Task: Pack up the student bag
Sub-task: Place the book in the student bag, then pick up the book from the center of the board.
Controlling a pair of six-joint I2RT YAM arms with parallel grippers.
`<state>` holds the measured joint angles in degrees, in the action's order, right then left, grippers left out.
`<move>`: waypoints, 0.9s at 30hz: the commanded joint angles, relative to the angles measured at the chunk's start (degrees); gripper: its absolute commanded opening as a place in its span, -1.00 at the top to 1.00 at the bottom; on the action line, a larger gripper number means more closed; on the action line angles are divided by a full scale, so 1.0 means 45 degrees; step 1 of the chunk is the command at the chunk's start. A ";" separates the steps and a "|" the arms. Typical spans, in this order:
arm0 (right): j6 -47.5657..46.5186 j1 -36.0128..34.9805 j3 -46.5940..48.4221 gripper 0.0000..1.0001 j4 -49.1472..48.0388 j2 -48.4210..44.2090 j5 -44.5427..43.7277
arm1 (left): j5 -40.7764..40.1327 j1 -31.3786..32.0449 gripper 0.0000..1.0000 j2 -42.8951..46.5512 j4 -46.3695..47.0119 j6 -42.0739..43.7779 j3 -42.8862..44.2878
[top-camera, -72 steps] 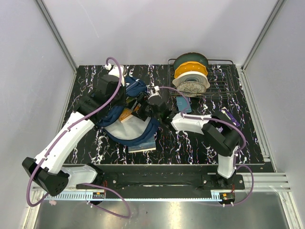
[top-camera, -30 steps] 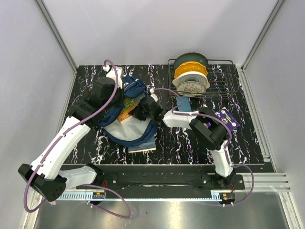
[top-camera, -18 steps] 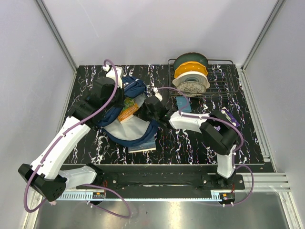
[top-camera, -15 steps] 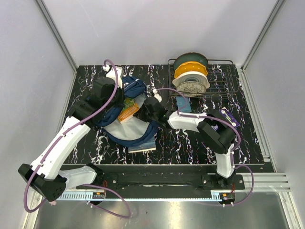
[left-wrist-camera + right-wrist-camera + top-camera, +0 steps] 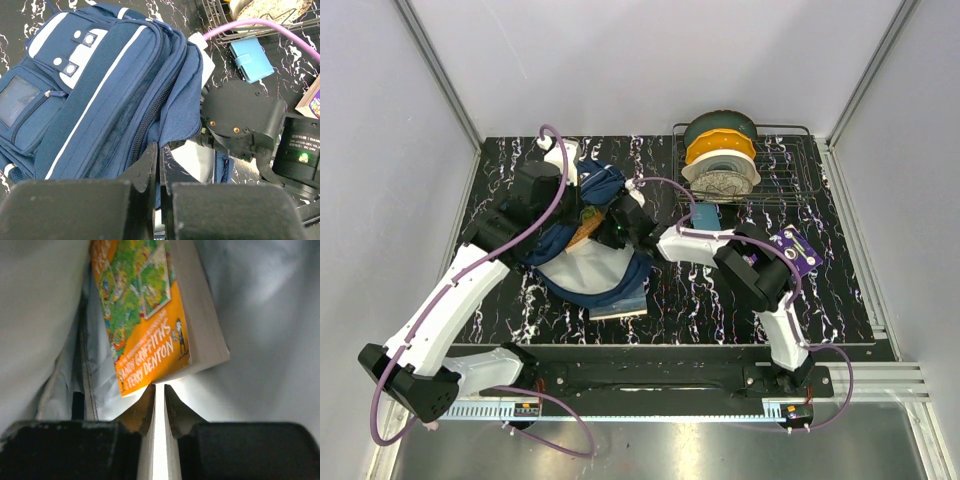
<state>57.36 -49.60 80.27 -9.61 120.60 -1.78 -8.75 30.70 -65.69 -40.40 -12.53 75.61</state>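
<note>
Student bag [image 5: 603, 186] lies at 9–10 o'clock on the table [image 5: 720, 292], mouth approx twd 3. L gripper [image 5: 159, 165] is pinched shut on its opening edge. The orange book [image 5: 150, 315] is inside. R gripper [image 5: 159, 392], jaws all but closed & empty, sits at the book's 6 o'clock edge. Step, prob.: seating the book. Next: nudge it deeper w/o snagging the lining, then back out.

Left arm [image 5: 450, 300], right arm [image 5: 692, 246]: white shells, black joints, looped purple cables [image 5: 552, 131]; purple book on right. Left tool [image 5: 159, 150], right tool [image 5: 159, 388]: black wedge fingers.
</note>
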 commanded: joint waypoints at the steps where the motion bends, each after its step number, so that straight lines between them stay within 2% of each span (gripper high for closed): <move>1: -0.0599 0.0203 0.1672 0.66 -0.0151 0.0602 0.0356 | 0.0442 -0.0025 1.00 0.0770 0.1752 0.0168 0.0365; 5: -0.0657 0.0222 0.2104 0.53 -0.0287 0.0936 0.1314 | -0.0279 -0.0025 1.00 0.0770 0.1596 0.0110 0.0229; 8: -0.0755 0.0222 0.0858 0.40 -0.0813 0.0138 0.1197 | -0.1373 -0.0180 1.00 0.0789 0.1342 0.0012 -0.0102; 12: -0.1184 0.0222 -0.2202 0.07 -0.2159 -0.2356 0.1158 | -0.1784 -0.1116 1.00 0.0731 0.1088 -0.0240 -0.0669; 14: -0.1185 0.0222 -0.3204 -0.16 -0.2532 -0.3298 0.1119 | -0.1766 -0.1701 1.00 0.0653 0.1107 -0.0378 -0.0981; 16: -0.1302 0.0222 -0.4358 -0.25 -0.2728 -0.4704 0.0983 | -0.1669 -0.1996 1.00 0.0556 0.1146 -0.0593 -0.1100; 21: -0.1711 0.0242 -0.6328 -0.43 -0.1793 -0.7518 0.0454 | -0.0967 -0.2564 1.00 -0.0147 0.1146 -0.0945 -0.1217; 23: -0.1790 0.0242 -0.6820 -0.46 -0.1247 -0.8492 -0.0539 | -0.0732 -0.2564 1.00 -0.0265 0.1166 -0.1003 -0.1236; 25: -0.1674 0.0281 -0.7484 -0.55 -0.0990 -0.8926 -0.1085 | -0.0477 -0.2564 1.00 -0.0265 0.1302 -0.1081 -0.1334; 27: -0.1363 0.0378 -0.7642 -0.55 -0.1127 -0.8851 -0.1011 | -0.0186 -0.2564 1.00 -0.0265 0.1652 -0.1179 -0.1607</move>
<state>51.20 -48.66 48.51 -16.80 81.84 -1.52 -8.75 20.84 -66.48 -37.56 -16.84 70.19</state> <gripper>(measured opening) 0.770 0.024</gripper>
